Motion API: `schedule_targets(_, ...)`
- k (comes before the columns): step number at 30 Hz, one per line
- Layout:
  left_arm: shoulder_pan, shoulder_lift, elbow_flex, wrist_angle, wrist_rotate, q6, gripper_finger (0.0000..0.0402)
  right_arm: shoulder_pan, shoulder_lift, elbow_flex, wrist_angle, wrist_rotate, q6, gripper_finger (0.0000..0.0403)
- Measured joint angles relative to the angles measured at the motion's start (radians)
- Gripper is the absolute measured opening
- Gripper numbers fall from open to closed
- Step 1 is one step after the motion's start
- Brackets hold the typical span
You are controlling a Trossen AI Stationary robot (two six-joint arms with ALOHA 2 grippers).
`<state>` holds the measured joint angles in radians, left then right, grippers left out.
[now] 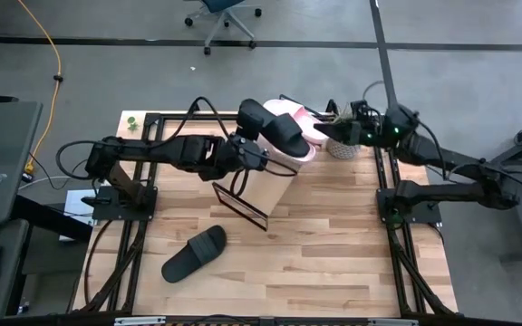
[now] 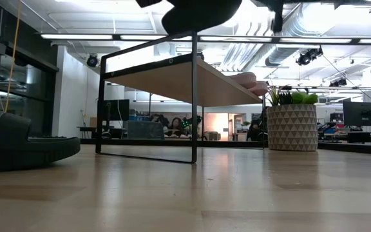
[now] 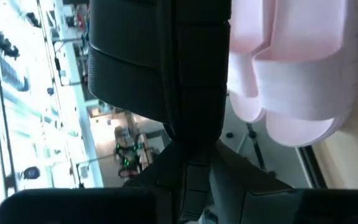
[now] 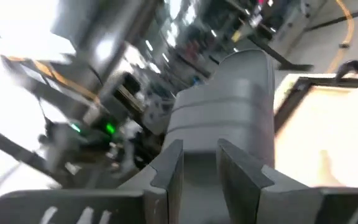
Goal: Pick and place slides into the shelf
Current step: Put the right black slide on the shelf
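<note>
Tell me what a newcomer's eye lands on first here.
First, the black slide that the left gripper holds above the slanted shelf, beside the pink slides at its far end. Next, the other black slide lying alone on the table nearer the front.

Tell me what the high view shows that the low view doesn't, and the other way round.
Only the high view shows both arms whole, the left gripper holding a black slide above the shelf, and the right gripper by the plant pot. Only the low view shows the shelf's underside and the room behind. Both show the shelf, the pot, a pink slide on the shelf and the black slide on the table.
</note>
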<state>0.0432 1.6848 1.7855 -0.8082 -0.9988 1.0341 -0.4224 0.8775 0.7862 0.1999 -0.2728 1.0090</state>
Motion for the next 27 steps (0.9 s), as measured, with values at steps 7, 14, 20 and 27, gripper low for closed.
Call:
schedule_targets(7, 0.019, 0.000, 0.000, 0.000, -0.035, 0.000, 0.0051, 0.099, -0.049, -0.254, 0.397, 0.157, 0.319, 0.0111)
schedule_targets(14, 0.037, 0.008, 0.000, 0.013, -0.046, 0.010, 0.0051, 0.208, -0.012, -0.246, 0.410, 0.276, 0.376, 0.0191)
schedule_targets(20, 0.042, 0.039, 0.002, 0.039, -0.057, 0.049, 0.0051, 0.275, 0.013, -0.230, 0.411, 0.387, 0.433, 0.0210)
schedule_targets(27, 0.042, 0.060, -0.001, 0.051, -0.062, 0.095, 0.0051, 0.349, 0.013, -0.230, 0.402, 0.488, 0.494, 0.0211)
